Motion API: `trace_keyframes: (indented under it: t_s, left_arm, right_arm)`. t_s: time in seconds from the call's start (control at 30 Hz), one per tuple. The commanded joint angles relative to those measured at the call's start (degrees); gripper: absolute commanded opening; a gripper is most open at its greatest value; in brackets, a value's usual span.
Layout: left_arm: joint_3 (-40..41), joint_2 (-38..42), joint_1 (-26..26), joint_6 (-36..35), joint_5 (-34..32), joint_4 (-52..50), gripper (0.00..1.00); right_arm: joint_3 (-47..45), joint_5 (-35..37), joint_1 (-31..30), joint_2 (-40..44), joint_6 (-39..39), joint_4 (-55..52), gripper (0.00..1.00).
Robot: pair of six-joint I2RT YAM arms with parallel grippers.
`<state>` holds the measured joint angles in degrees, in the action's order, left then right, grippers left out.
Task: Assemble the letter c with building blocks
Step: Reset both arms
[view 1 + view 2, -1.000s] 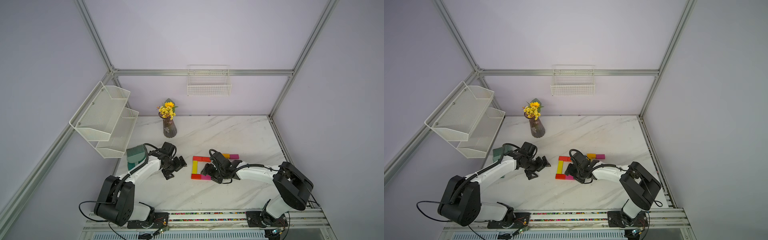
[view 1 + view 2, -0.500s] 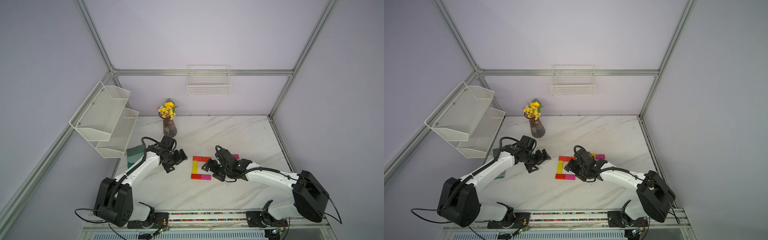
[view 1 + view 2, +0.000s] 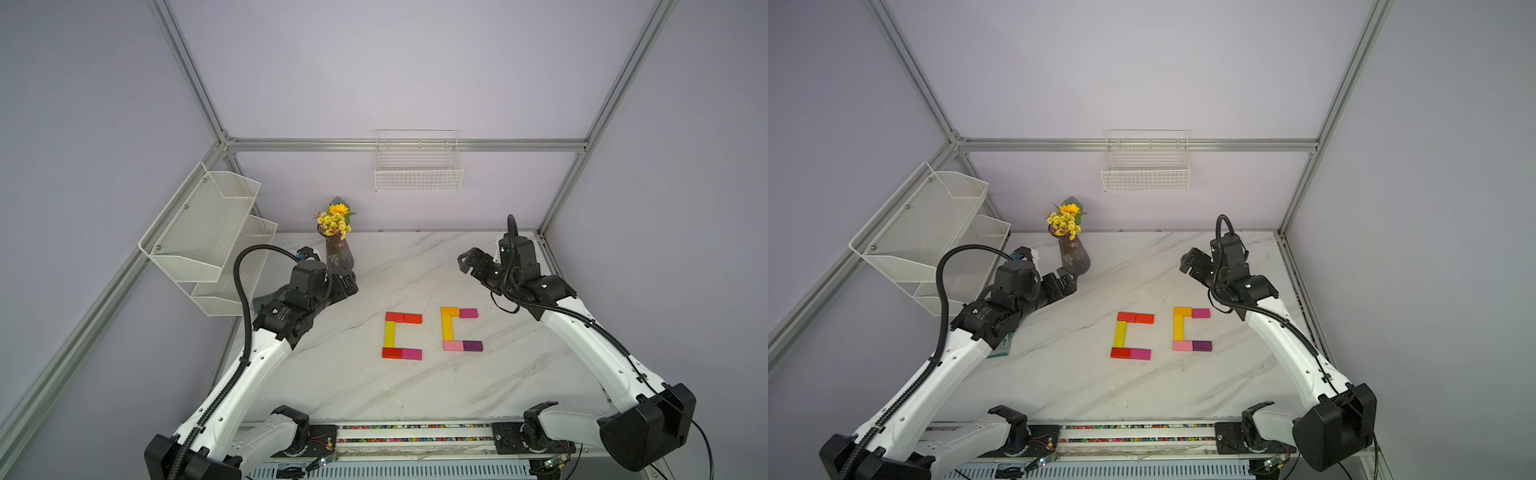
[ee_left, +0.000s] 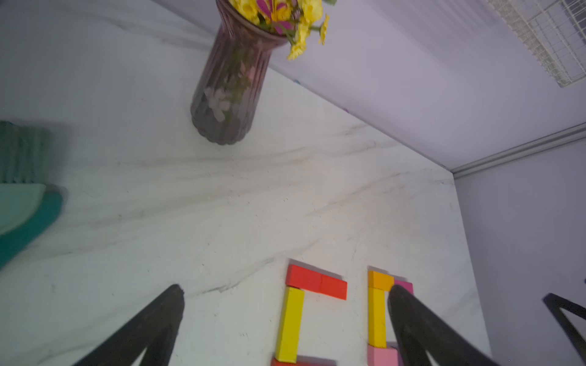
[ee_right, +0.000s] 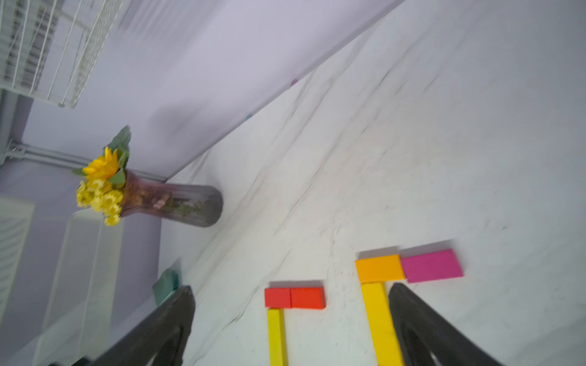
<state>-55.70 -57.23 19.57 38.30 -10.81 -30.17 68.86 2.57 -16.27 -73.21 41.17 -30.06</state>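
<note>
Marble table (image 3: pixel 332 395) carries the building blocks (image 3: pixel 390 333) as two C shapes side by side at its middle; left gripper (image 3: pixel 347 286) at their ten o'clock and right gripper (image 3: pixel 467 259) at two o'clock hang wide open and empty, so a low sweep across could knock blocks askew

You've got two block Cs lying side by side on the desk (image 3: pixel 374 395), both opening to the right and not touching. The left C (image 3: pixel 390 333) runs red, orange-red, a long yellow spine, red, magenta. The right C (image 3: pixel 447 327) runs orange, magenta, yellow spine, pink, purple. Your left jaws hang just beside the vase (image 3: pixel 336 253). Your right jaws hang well behind the right C.
</note>
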Motion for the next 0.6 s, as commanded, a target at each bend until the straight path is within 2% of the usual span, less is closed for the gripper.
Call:
trace_keyframes:
  t_s: [0.0, 0.07, 0.17, 0.33, 0.4, 0.57]
  left_arm:
    - [9.5, 4.6, -0.1, -11.8, -14.4, 17.5, 1.0]
    - [15.9, 6.2, -0.2, -16.5, -19.3, 25.4, 1.0]
    - [23.4, 6.8, -1.1, -18.1, -28.9, 33.5, 1.0]
    - [33.7, 5.4, -4.1, -25.6, -26.6, 47.6, 1.0]
    - [35.5, 3.4, -5.0, -28.1, -26.1, 52.5, 1.0]
    - [37.4, -4.3, -8.2, -33.0, -22.8, 63.1, 1.0]
  right_arm:
    - [-2.7, 12.4, 4.1, -1.2, -9.8, 4.5, 0.97]
    - [-5.3, 16.4, 6.4, -2.0, -14.1, 8.4, 0.97]
    - [-10.2, 18.9, 10.0, -3.0, -18.4, 12.1, 0.97]
    - [-23.5, 18.0, 12.6, -5.0, -23.5, 28.4, 0.97]
    - [-26.7, 18.3, 12.8, -7.2, -24.7, 32.5, 0.97]
    - [-36.5, 13.6, 13.3, -9.8, -29.6, 55.2, 0.97]
